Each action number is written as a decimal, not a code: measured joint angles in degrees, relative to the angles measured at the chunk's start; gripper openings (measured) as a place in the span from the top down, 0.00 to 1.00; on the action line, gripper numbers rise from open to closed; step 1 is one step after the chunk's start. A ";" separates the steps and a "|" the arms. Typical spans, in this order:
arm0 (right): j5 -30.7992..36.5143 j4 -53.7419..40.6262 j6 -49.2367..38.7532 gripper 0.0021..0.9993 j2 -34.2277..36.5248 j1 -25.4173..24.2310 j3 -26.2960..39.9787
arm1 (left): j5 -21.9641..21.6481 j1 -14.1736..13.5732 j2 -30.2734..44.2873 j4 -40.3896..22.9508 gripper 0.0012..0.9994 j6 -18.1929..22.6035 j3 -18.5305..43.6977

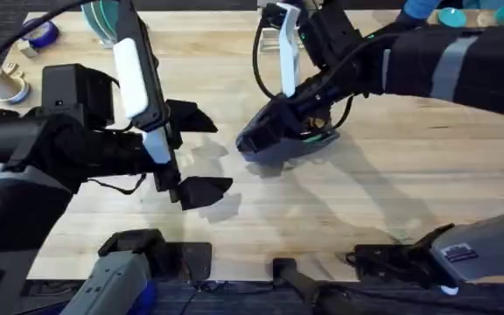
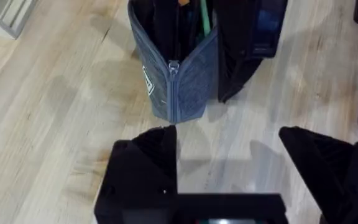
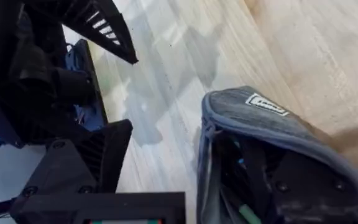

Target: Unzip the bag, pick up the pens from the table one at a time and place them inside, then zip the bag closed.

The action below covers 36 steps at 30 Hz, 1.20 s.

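The grey-blue bag (image 1: 269,144) lies on the table (image 1: 366,201) at mid-table, its zipper undone and its mouth gaping. Inside it I see the pens: a green one (image 2: 204,18) and an orange tip (image 2: 182,2); a green pen end (image 3: 247,214) shows in the right wrist view too. My right gripper (image 1: 309,122) is open and straddles the bag's wall (image 3: 229,112), with one finger (image 3: 291,186) inside and the other (image 3: 86,168) outside. My left gripper (image 1: 201,153) stands open just left of the bag's zipper end (image 2: 174,65), touching nothing.
A blue tape roll (image 1: 42,35) and paper cups (image 1: 3,83) sit at the far left. Teal objects lie along the back edge (image 1: 103,17) and the back right (image 1: 453,16). Bare wood stretches in front of the bag.
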 joint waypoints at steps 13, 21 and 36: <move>-2.52 -4.49 0.34 0.00 0.00 0.84 0.00 | 0.00 0.00 0.00 0.00 0.00 0.00 0.00; -3.42 -5.79 0.34 0.00 0.00 0.84 0.00 | 0.00 0.00 0.00 0.00 0.00 0.00 0.00; -23.17 -5.78 1.03 0.00 0.00 -8.70 0.00 | 0.00 0.00 0.00 0.00 0.00 0.00 0.00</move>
